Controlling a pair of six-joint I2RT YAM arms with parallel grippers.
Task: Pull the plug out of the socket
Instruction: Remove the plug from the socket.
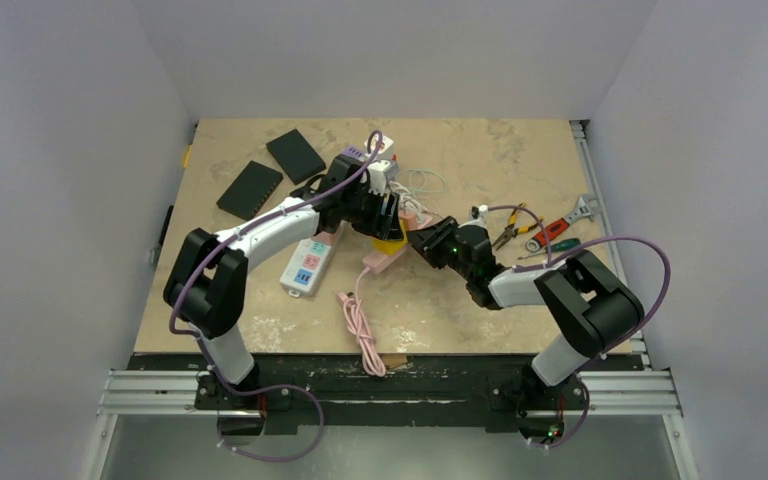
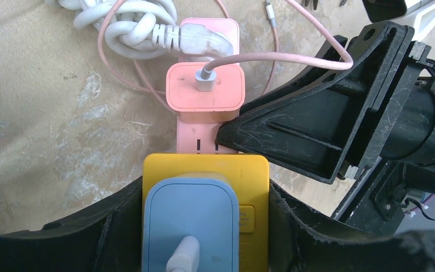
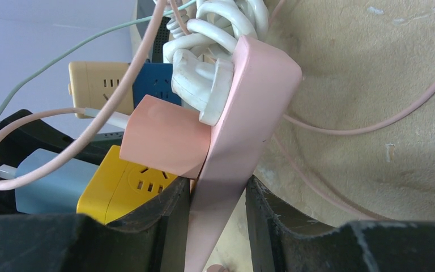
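A pink power strip [image 1: 378,260] lies mid-table: the socket. On it sit a white plug [image 2: 201,42], a pink charger [image 2: 205,93] and a yellow adapter plug [image 2: 255,170] that carries a blue charger [image 2: 190,226]. My left gripper [image 2: 205,192] reaches down from above, its fingers pressed against both sides of the yellow adapter plug [image 1: 390,243]. From the right, my right gripper [image 3: 218,187] straddles the strip's body [image 3: 243,130] edge-on, just below the pink charger [image 3: 164,139], with both fingers against it. One of its fingers [image 2: 294,130] shows in the left wrist view.
A white power strip [image 1: 305,265] and two black boxes [image 1: 250,188] [image 1: 295,155] lie to the left. Pliers [image 1: 515,225], a red-handled tool [image 1: 555,232] and a wrench [image 1: 585,208] are at the right. A pink cable [image 1: 360,330] trails toward the near edge.
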